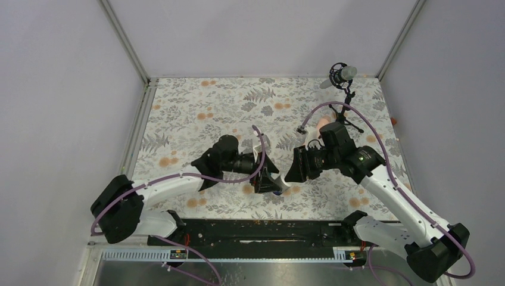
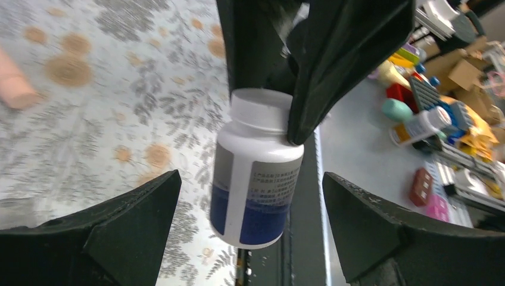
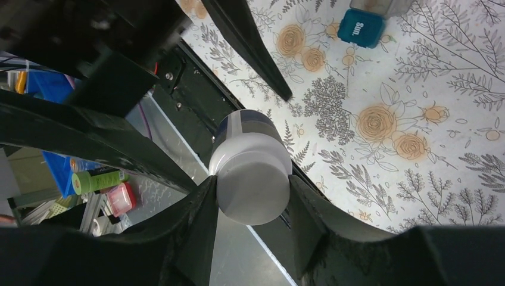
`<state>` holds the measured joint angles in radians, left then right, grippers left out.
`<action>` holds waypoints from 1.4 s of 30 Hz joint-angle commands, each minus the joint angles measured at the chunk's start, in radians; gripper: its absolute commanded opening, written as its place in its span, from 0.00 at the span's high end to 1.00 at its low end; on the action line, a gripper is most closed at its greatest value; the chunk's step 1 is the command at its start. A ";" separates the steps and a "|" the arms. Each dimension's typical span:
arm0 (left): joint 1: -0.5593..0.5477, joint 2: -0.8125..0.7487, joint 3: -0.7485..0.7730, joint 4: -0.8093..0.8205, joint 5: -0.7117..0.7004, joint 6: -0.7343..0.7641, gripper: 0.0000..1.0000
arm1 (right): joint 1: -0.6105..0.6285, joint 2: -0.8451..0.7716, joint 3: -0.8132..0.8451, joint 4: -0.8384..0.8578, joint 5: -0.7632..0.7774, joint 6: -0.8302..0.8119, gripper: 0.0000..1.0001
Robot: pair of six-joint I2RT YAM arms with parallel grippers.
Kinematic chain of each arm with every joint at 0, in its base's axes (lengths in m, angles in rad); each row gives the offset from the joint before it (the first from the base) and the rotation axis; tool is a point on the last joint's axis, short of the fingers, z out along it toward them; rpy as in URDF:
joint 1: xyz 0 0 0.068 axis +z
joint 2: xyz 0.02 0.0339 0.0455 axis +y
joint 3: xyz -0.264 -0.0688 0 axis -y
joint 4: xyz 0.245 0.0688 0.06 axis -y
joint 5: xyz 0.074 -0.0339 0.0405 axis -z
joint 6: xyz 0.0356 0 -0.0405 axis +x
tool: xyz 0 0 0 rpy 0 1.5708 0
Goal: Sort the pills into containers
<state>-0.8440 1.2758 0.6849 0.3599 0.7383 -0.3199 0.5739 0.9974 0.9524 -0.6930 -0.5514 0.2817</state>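
Note:
The white round bottle (image 2: 256, 179) with a white cap and a grey-and-blue label hangs above the table's near edge. My right gripper (image 3: 251, 182) is shut on its cap (image 3: 253, 187), one finger on each side. My left gripper (image 2: 251, 176) is open, its fingers (image 2: 128, 220) wide on either side of the bottle's body and not touching it. In the top view both grippers meet at the bottle (image 1: 279, 180). The teal box (image 3: 361, 27) sits on the floral mat in the right wrist view. No loose pills show.
A black microphone on a tripod (image 1: 342, 74) stands at the back right. A pink rounded object (image 2: 15, 77) lies on the mat. The black front rail (image 1: 250, 229) runs below the grippers. Assorted clutter (image 2: 429, 119) lies beyond the table edge.

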 commanded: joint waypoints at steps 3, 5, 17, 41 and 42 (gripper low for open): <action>-0.036 0.053 0.024 0.116 0.144 -0.047 0.10 | -0.003 -0.020 0.046 0.075 -0.079 -0.013 0.79; -0.042 0.056 0.027 0.114 0.123 -0.050 0.12 | -0.002 -0.028 0.038 0.101 -0.086 -0.001 0.79; -0.058 0.039 0.023 0.074 -0.013 -0.008 0.70 | -0.003 -0.039 -0.010 0.192 -0.136 0.038 0.63; -0.057 0.072 0.059 0.149 -0.282 -0.083 1.00 | -0.002 -0.091 -0.180 0.592 0.211 0.496 0.36; -0.058 0.074 0.061 0.150 -0.298 -0.091 1.00 | -0.003 -0.092 -0.178 0.577 0.202 0.493 0.35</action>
<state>-0.9001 1.3453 0.6971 0.4202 0.5053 -0.3717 0.5732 0.9073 0.7219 -0.1223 -0.3092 0.7650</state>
